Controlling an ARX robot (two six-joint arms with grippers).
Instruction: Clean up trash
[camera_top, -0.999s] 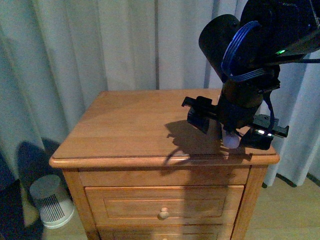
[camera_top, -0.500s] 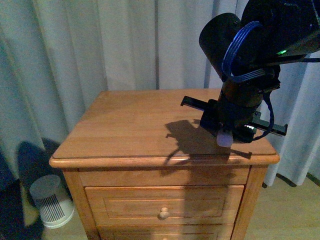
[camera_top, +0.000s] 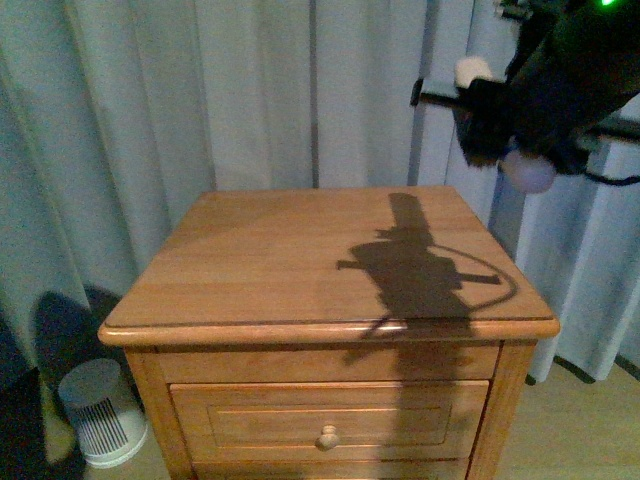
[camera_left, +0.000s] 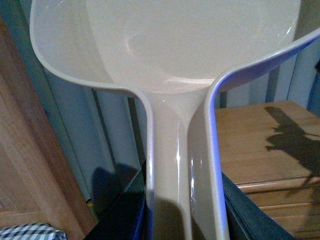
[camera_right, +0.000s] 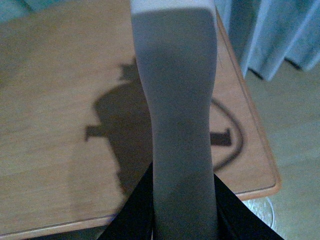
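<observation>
My right gripper (camera_top: 515, 115) is high above the back right corner of the wooden nightstand (camera_top: 270, 250), shut on the pink-handled brush; the handle's rounded end (camera_top: 527, 172) hangs below it and a pale end (camera_top: 472, 70) sticks up. In the right wrist view the brush handle (camera_right: 180, 115) runs out of the gripper (camera_right: 182, 205) over the tabletop (camera_right: 50, 125). My left gripper (camera_left: 182, 200) is shut on the pink dustpan's handle (camera_left: 170, 160); the pan (camera_left: 190, 40) looks empty. It is out of the front view. The white wad of trash is not in view.
Pale curtains (camera_top: 250, 90) hang behind the nightstand, which has a drawer with a knob (camera_top: 327, 435). A small white slatted appliance (camera_top: 100, 410) stands on the floor at its left. Wooden furniture (camera_left: 20, 165) and checked cloth (camera_left: 25, 232) lie near the left arm.
My right arm has risen with the brush from just above the tabletop's front right to high above its back right. Only its shadow is left on the tabletop.
</observation>
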